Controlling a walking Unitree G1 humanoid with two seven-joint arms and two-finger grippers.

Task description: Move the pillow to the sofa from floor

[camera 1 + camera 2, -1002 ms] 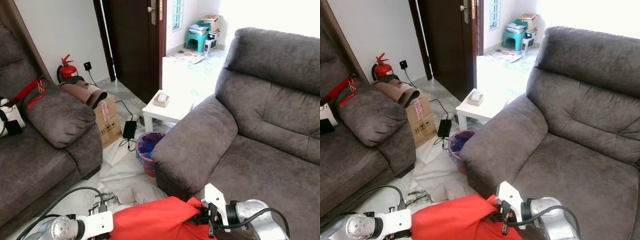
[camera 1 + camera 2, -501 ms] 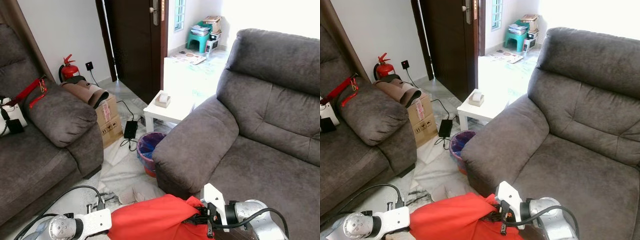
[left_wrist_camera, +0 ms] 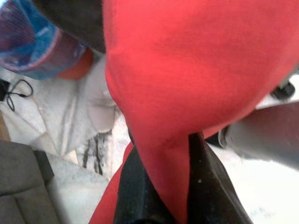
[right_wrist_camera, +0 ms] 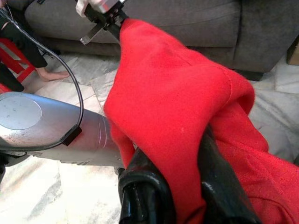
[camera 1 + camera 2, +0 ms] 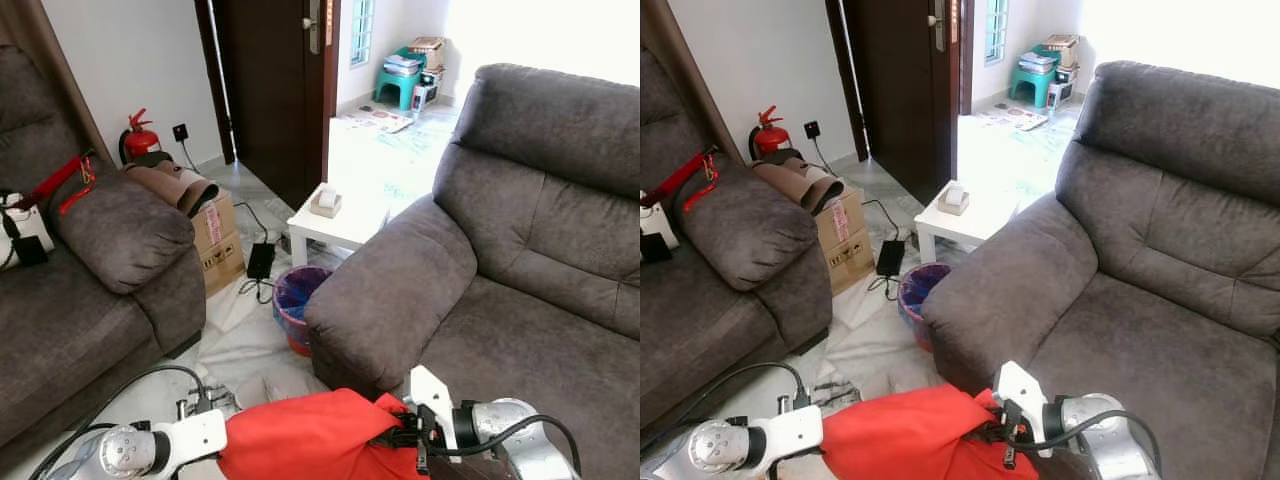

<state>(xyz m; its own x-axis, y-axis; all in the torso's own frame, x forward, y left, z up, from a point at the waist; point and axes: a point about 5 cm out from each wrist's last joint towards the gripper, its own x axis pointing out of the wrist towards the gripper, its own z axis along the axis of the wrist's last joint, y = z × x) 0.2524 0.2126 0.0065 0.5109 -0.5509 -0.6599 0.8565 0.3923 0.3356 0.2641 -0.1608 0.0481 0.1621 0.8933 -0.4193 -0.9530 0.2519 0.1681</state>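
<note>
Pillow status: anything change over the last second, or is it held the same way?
Little changed. The red pillow stays pinched between both grippers, left and right, low in front of the grey sofa. The camera drifted slightly; the bin and white side table have not moved.

pale tiled floor (image 5: 245,335) between two grey sofas, with a low white table (image 5: 340,218)

on the floor stand a cardboard box (image 5: 218,240) against the left sofa (image 5: 90,290), a blue-lined bin (image 5: 297,300) touching the arm of the right sofa (image 5: 480,270), a black adapter (image 5: 261,259) with its cable just beside the box, and a red fire extinguisher (image 5: 140,140) by the wall. a small box (image 5: 325,202) sits on the table. brown rolled cloth (image 5: 170,185) lies on top of the cardboard box.
</note>
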